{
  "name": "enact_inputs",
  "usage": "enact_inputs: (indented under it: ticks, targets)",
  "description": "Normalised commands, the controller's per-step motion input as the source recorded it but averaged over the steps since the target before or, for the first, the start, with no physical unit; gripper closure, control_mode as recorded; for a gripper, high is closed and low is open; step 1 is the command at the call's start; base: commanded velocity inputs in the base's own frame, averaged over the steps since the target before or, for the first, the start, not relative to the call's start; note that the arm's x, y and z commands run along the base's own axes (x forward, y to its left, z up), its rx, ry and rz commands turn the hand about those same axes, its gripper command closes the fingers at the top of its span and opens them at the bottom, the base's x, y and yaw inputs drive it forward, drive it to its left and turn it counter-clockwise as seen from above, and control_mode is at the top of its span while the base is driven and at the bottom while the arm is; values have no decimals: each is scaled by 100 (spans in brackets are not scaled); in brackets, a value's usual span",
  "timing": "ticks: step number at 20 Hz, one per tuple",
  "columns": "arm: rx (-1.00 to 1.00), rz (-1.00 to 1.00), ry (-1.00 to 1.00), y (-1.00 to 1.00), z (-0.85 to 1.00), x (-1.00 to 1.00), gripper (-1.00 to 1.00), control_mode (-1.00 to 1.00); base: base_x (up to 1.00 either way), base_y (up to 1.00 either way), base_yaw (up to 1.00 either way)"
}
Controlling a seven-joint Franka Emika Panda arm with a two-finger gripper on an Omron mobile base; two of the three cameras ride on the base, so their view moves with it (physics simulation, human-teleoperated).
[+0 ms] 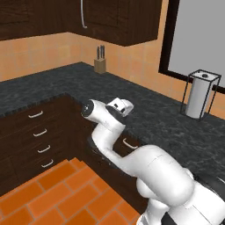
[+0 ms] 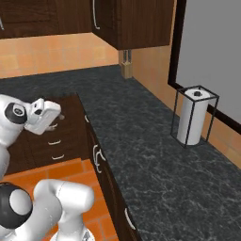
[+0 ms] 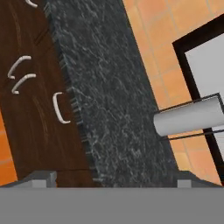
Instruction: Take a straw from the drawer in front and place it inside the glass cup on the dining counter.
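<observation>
Jaws [image 3: 112, 183] raised above black granite bench [image 1: 167, 123]; aperture cannot be told (tips barely visible). Drawer [image 3: 41, 113] shut, below-left of jaws. Paper-towel holder [image 1: 200, 94] right of jaws.

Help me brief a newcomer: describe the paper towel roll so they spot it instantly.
Find the black speckled counter below the dark-framed window. The paper towel roll stands upright there inside a thin black wire frame; it is the white cylinder, unlike the small wooden knife block in the far corner.
</observation>
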Motion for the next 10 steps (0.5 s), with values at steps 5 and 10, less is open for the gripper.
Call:
enact_inputs:
  ticks: [5, 10]
  targets:
    - [-35, -11, 1, 34, -65, 38, -100, -100, 0, 0, 0]
    - [-24, -15, 6, 1, -68, 31, -100, -100, 0, 0, 0]
